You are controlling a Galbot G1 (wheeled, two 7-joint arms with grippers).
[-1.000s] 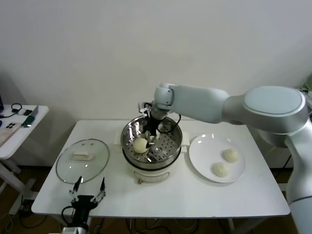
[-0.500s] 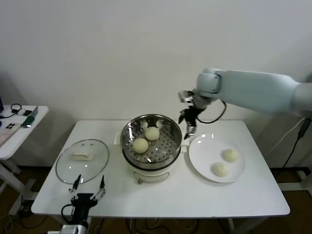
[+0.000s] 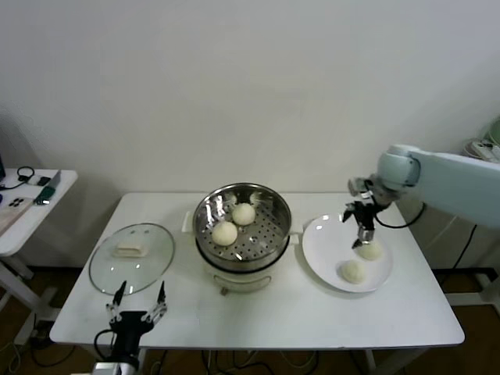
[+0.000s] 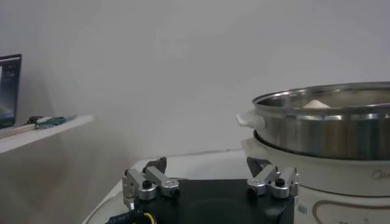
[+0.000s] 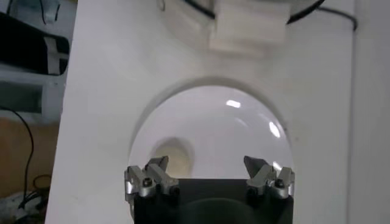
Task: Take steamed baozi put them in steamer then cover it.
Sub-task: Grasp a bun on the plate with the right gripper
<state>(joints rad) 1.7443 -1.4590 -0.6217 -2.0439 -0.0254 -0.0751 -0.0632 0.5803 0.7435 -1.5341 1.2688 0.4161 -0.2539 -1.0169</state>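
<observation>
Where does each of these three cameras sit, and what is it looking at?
Head view: from the robot's head, down at the table; shows both arms, right gripper over the plate.
Left wrist view: low at the table edge, sideways at the steamer; shows the open left gripper.
Right wrist view: looks down onto the plate; open fingers show.
Head and left wrist views share the steamer.

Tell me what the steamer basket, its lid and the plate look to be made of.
Steamer: polished steel basket, shiny and mirror-like, with a perforated floor, on a cream base that is probably plastic. Lid: clear glass, since the table shows through, with a metal rim and cream handle. Plate: glossy white, likely ceramic, though plastic is possible.
</observation>
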